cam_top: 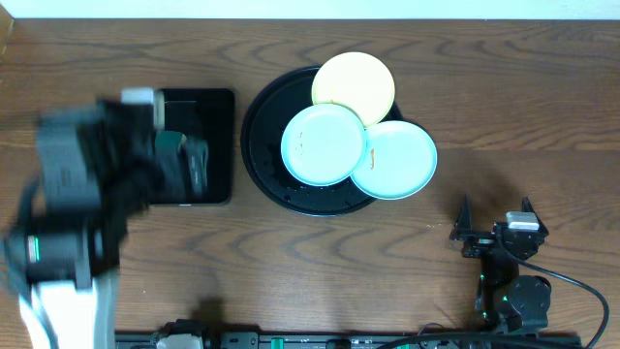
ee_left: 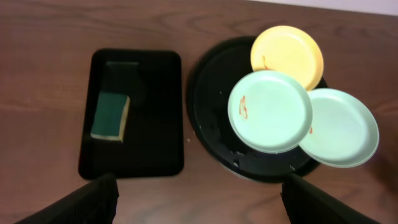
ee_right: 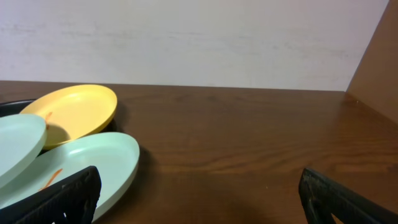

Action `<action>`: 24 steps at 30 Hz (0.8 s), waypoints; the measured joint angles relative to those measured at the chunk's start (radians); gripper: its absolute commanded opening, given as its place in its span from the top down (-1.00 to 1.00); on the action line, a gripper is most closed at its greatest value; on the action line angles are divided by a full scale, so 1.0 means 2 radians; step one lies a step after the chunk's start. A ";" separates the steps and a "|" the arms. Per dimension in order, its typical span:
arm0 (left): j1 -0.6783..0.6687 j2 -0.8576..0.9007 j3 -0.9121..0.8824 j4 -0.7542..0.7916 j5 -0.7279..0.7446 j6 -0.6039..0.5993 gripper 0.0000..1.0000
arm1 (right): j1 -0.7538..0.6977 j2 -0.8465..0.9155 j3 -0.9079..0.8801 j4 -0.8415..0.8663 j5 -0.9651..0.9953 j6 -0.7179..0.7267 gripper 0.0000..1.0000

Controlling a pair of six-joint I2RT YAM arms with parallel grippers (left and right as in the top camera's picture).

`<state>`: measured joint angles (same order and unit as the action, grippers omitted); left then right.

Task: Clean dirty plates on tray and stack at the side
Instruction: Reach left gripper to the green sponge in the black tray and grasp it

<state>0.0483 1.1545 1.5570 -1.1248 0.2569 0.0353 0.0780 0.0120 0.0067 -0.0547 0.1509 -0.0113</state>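
Three plates lie overlapping on the round black tray: a pale yellow plate at the back, a mint plate in the middle on top, and a second mint plate hanging over the tray's right rim. The left wrist view shows orange smears on the yellow plate, the middle mint plate and the right mint plate. My left gripper is open and empty, raised over the rectangular tray. My right gripper is open and empty, raised over the table right of the plates.
A rectangular black tray left of the round tray holds a green and yellow sponge. Bare wooden table lies right of the plates, with a wall behind it. My left arm looks blurred in the overhead view.
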 measured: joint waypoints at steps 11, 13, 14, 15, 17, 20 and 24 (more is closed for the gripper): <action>0.000 0.189 0.063 -0.053 -0.052 -0.004 -0.39 | 0.000 0.000 0.000 0.000 0.000 0.000 -0.99; 0.000 0.209 0.063 -0.053 -0.071 -0.008 -0.37 | 0.000 0.000 0.000 0.000 0.000 0.000 -0.99; 0.000 0.219 0.062 -0.053 -0.078 -0.009 -0.37 | 0.000 0.000 0.000 0.000 0.000 0.000 -0.98; 0.000 0.226 0.060 -0.053 -0.084 -0.010 -0.35 | 0.000 0.000 0.000 0.000 0.000 0.000 -0.99; 0.002 0.248 0.053 -0.052 -0.093 -0.016 -0.25 | 0.000 0.000 0.000 0.000 0.000 0.000 -0.98; 0.011 0.284 0.047 -0.050 -0.104 -0.020 0.05 | 0.000 0.000 0.000 0.000 0.000 0.000 -0.99; 0.030 0.335 0.043 -0.037 -0.111 -0.020 0.21 | 0.000 0.000 0.000 0.000 0.000 0.000 -0.99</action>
<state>0.1081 1.8248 1.6432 -1.1980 0.0353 -0.0048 0.0780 0.0120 0.0067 -0.0547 0.1509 -0.0113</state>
